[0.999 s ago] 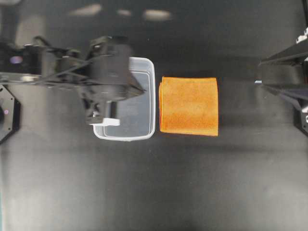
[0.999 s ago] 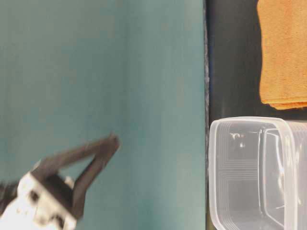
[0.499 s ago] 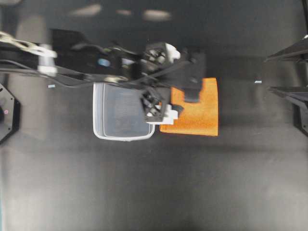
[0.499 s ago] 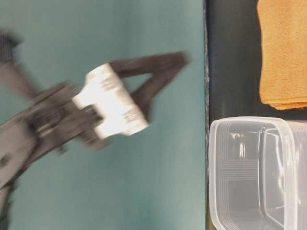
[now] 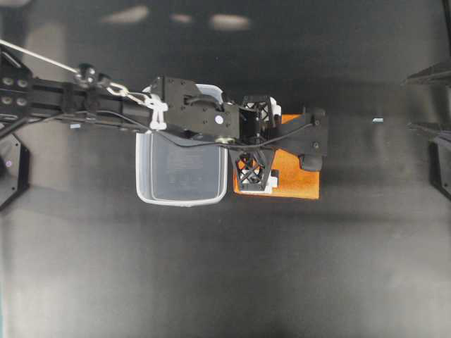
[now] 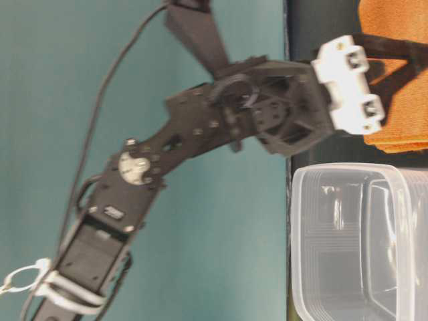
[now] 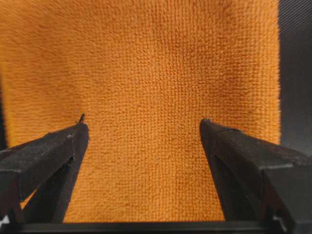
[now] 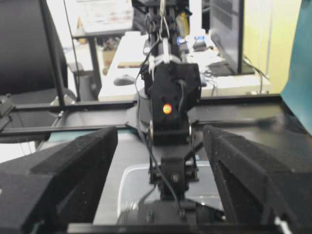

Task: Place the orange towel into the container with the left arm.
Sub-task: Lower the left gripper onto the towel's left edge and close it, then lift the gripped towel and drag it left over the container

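The orange towel [image 5: 294, 180] lies flat on the black table just right of the clear container [image 5: 180, 202], which stands empty. My left gripper [image 5: 255, 144] reaches across the container and hangs open over the towel's left part, its lattice fingers [image 5: 254, 174] spread apart. In the left wrist view the towel [image 7: 146, 63] fills the frame close below the open gripper [image 7: 144, 124], nothing between the fingertips. The table-level view shows the gripper [image 6: 404, 60] over the towel [image 6: 401, 134], beside the container [image 6: 298, 234]. My right gripper [image 8: 161, 131] is open and empty at the far right [image 5: 417, 103].
The left arm [image 5: 84, 105] spans the table from the left edge over the container's far rim. A teal wall [image 6: 167, 80] backs the table-level view. The right arm's base [image 5: 440, 169] sits at the right edge. Dark table [image 5: 225, 274] lies in front.
My left arm has swung right from above the container to above the towel and come down close to it, fingers still open. The towel and container have not moved; my right gripper has shifted slightly and opened wider.
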Tool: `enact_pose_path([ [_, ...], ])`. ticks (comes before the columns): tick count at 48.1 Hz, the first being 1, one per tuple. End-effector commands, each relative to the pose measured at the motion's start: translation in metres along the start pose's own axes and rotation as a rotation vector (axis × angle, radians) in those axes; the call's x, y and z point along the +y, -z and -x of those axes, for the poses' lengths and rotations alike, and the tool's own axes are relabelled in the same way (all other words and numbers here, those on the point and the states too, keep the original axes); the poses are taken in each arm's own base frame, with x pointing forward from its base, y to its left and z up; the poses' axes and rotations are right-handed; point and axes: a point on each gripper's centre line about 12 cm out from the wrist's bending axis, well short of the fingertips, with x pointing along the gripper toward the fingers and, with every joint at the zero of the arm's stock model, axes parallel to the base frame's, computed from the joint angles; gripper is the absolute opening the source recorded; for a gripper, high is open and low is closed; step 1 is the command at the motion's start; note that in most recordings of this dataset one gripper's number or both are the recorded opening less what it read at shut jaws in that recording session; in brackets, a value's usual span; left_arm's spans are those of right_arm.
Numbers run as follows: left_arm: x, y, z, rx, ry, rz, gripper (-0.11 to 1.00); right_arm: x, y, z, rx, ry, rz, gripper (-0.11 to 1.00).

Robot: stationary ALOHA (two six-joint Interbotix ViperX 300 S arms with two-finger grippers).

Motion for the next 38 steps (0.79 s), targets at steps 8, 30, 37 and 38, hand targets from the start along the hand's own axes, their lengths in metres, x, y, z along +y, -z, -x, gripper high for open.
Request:
enact_pose_path([
  [8,-0.002,-0.002,-0.005,-0.009,0.000,0.013,0.88,0.000,-0.004,-0.001,-0.014,0.000,-0.006,0.69],
  [30,-0.012,-0.009,0.004,-0.003,0.009,0.000,0.11,0.001,-0.005,-0.001,-0.020,-0.008,-0.007,0.69],
  [37,-0.008,-0.034,0.041,-0.076,-0.001,0.001,0.06,0.001,-0.004,-0.001,-0.015,-0.008,-0.007,0.69],
  [38,-0.007,-0.038,0.049,-0.090,-0.002,0.002,0.06,0.002,-0.004,0.000,-0.015,-0.009,-0.008,0.69],
])
